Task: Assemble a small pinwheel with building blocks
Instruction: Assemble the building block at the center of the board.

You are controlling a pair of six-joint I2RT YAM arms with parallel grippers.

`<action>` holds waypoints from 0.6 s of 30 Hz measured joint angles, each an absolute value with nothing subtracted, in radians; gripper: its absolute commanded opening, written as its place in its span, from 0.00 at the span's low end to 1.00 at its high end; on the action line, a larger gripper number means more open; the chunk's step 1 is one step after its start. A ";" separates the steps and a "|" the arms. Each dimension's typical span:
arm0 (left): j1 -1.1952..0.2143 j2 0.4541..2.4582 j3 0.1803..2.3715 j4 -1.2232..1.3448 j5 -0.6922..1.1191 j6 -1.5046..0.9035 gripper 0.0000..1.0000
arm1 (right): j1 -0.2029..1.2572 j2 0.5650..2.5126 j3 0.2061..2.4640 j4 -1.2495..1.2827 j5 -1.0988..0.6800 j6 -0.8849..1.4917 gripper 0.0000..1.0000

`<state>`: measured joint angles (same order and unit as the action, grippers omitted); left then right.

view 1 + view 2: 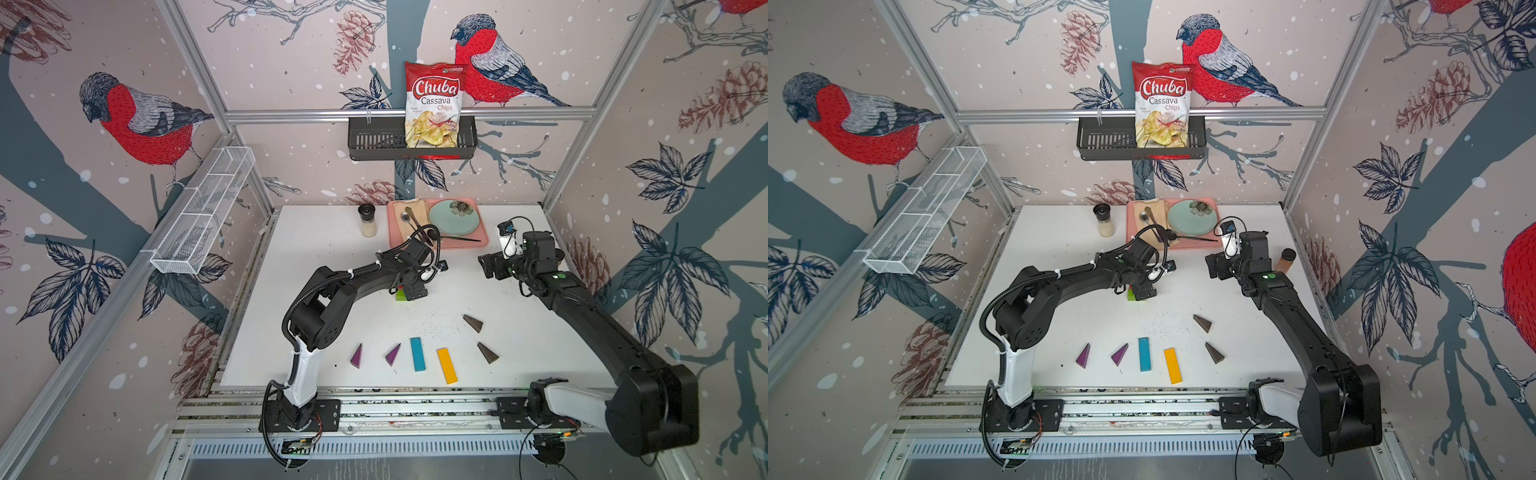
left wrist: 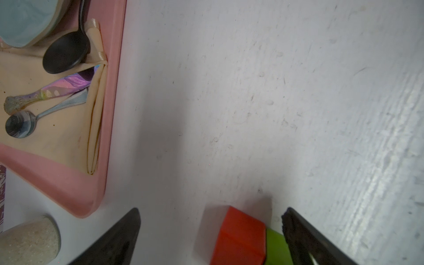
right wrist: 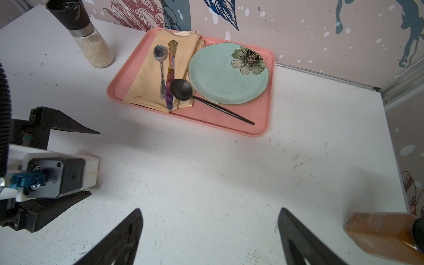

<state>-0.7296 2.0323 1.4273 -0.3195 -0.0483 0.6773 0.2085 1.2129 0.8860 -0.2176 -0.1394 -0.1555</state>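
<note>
The building blocks lie loose on the white table, and no pinwheel figure shows. A red brick (image 2: 238, 236) touches a green brick (image 2: 275, 247), both between the jaws of my open left gripper (image 2: 211, 211), which hangs over them mid-table (image 1: 413, 291). The green brick (image 1: 400, 296) and a sliver of the red one peek out in a top view. Near the front edge lie two purple wedges (image 1: 357, 355) (image 1: 393, 354), a blue bar (image 1: 417, 354), a yellow bar (image 1: 447, 365) and two brown wedges (image 1: 473, 323) (image 1: 487, 352). My right gripper (image 3: 210, 210) is open and empty, above bare table at the right (image 1: 484, 268).
A pink tray (image 3: 263, 128) with a plate, napkin and cutlery sits at the back. A salt grinder (image 1: 367, 220) stands to its left. A brown spice bottle (image 3: 385, 238) stands by the right wall. A chips bag (image 1: 434, 104) sits in a wall basket.
</note>
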 measured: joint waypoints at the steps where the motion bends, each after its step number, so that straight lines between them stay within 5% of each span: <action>1: -0.730 2.032 1.427 -0.319 -0.049 0.677 0.96 | 0.208 1.213 0.886 -0.218 -0.140 -0.155 0.91; 18: -0.647 1.765 1.343 -0.313 -0.040 0.406 0.90 | 0.205 1.200 0.884 -0.218 -0.138 -0.156 0.92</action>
<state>-0.6472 1.7653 1.3430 -0.3134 -0.0402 0.4057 0.2054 1.2003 0.8837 -0.2180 -0.1383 -0.1558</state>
